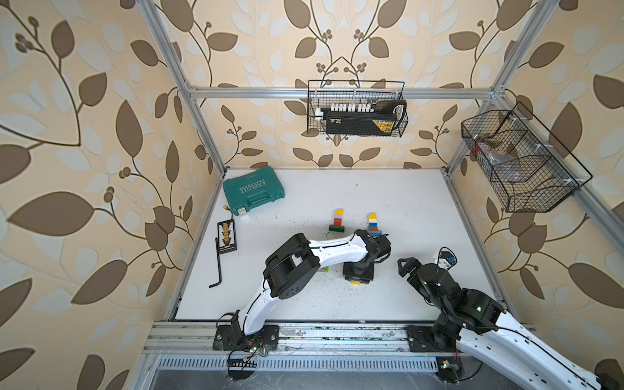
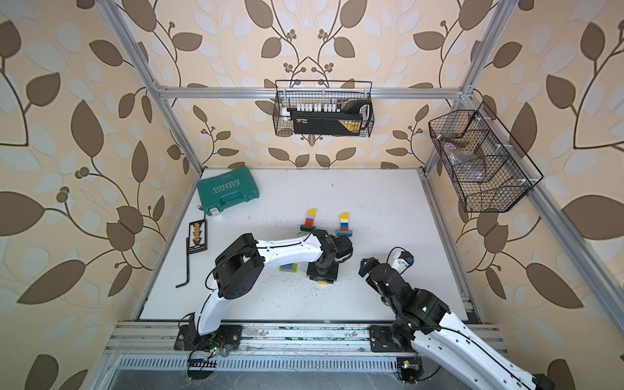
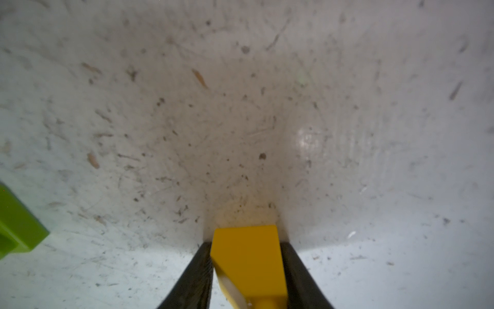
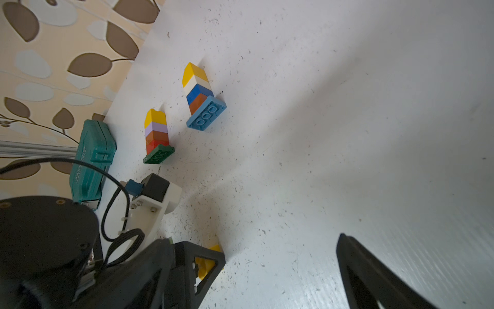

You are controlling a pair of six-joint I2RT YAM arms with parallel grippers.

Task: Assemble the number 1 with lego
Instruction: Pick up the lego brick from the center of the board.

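My left gripper (image 3: 246, 244) points straight down at the table, shut on a yellow lego brick (image 3: 248, 256) that rests on or just above the white surface. In both top views that brick (image 1: 356, 282) (image 2: 323, 282) peeks out under the left gripper (image 1: 358, 275). Two lego stacks lie flat further back: one with a green base (image 1: 337, 221) (image 4: 156, 133), one with a light blue base (image 1: 372, 223) (image 4: 199, 88). A lime green brick (image 3: 18, 224) lies beside the left arm with other loose bricks (image 2: 288, 268). My right gripper (image 1: 405, 265) (image 4: 280, 254) hovers open and holds nothing.
A teal tool case (image 1: 253, 189) sits at the back left of the table (image 1: 405, 202). A black bit holder (image 1: 227, 234) and a hex key (image 1: 218, 263) lie along the left edge. Wire baskets (image 1: 356, 108) (image 1: 520, 162) hang on the frame.
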